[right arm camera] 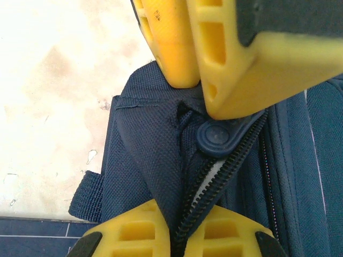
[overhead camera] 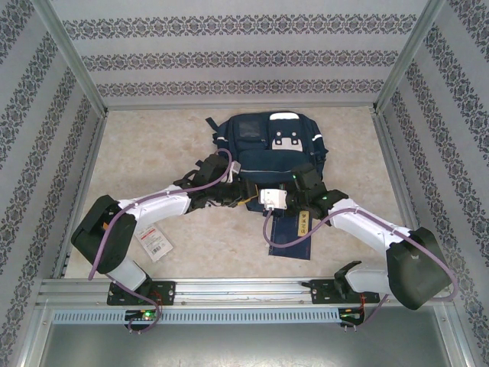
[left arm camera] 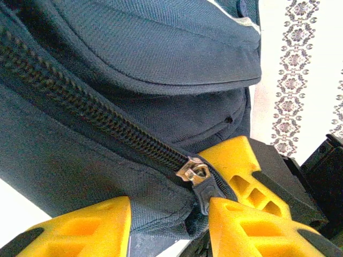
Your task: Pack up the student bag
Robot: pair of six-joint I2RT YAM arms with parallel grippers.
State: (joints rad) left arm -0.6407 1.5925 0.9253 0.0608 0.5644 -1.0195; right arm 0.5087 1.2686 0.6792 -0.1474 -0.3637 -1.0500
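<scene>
Where the bag lies: the student bag is flat on the table, centre and toward the far side. Its front is up, white patches showing, straps trailing off its far-left corner.
Arms: both reach in from the near edge and meet at the bag's near edge, one from each side.
Grip, left: the left gripper has its jaws part-way apart. The navy bag fabric lies just beyond the two yellow fingers. It holds nothing yet; its fingers are at the end of the zipper line.
Zip: the zipper has black teeth and runs on a slant down to the metal slider. The slider sits close to the left gripper's fingers.
Grip, right: the right gripper has its jaws almost together, nipping the raised ridge of bag fabric along the zipper.
Tab: the round navy pull tab lies just beyond the right fingertips, partly tucked under a yellow finger of the other arm.
Book: a flat navy book lies on the table just nearer than the bag, under the right forearm.
Card: a small white card with red print lies on the table beside the left arm, well apart from the bag.
</scene>
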